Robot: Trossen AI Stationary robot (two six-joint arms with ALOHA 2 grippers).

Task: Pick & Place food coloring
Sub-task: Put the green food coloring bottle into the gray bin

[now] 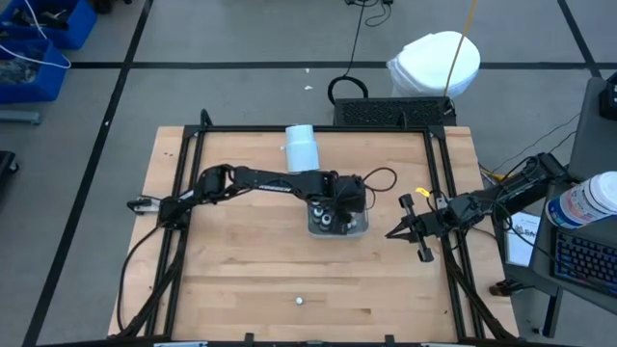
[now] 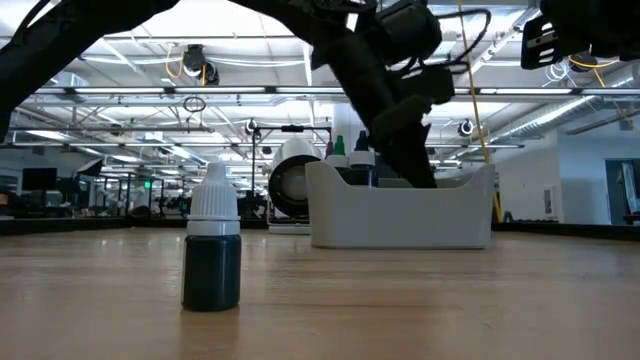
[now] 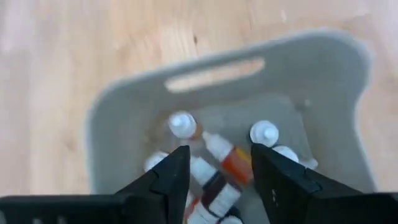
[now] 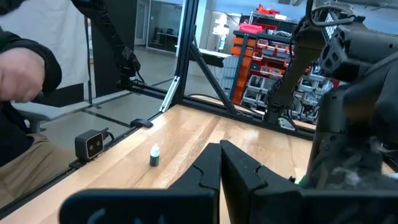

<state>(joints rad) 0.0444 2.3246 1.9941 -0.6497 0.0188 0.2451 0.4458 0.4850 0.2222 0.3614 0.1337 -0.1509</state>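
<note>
— Where's the food coloring sitting right now?

— Most of it is lying in the grey tray (image 1: pixel 359 229) mid-table. Through the left wrist view I'm counting several small bottles (image 3: pixel 221 163) in there, some upright with white caps, a couple tipped over showing orange and dark red. One dark bottle (image 2: pixel 212 250) is standing alone on the bare wood, well apart from the tray, near the front edge of the table (image 1: pixel 241 270).

— And the left gripper (image 3: pixel 217 177)?

— It's hanging over the tray, fingers spread with an orange bottle lying in the gap between them. I'm not seeing the pads pressing on anything, so I'd say it's holding nothing. It looks like a drop-off to me: the jaws parted right above the pile.

— The right one?

— The right gripper (image 1: pixel 409 229) is waiting beside the tray toward the table's right side, fingers pinched together, empty. There's also a white cylinder (image 1: pixel 301 147) lying behind the tray, and a person's sleeve (image 4: pixel 25 59) showing off past the table's edge.

— So what's next?

— My guess is the lone bottle. An arm would need to lift clear of the tray wall, travel to the front, come down around that narrow upright bottle without knocking it, then close gently below the cap.
</note>
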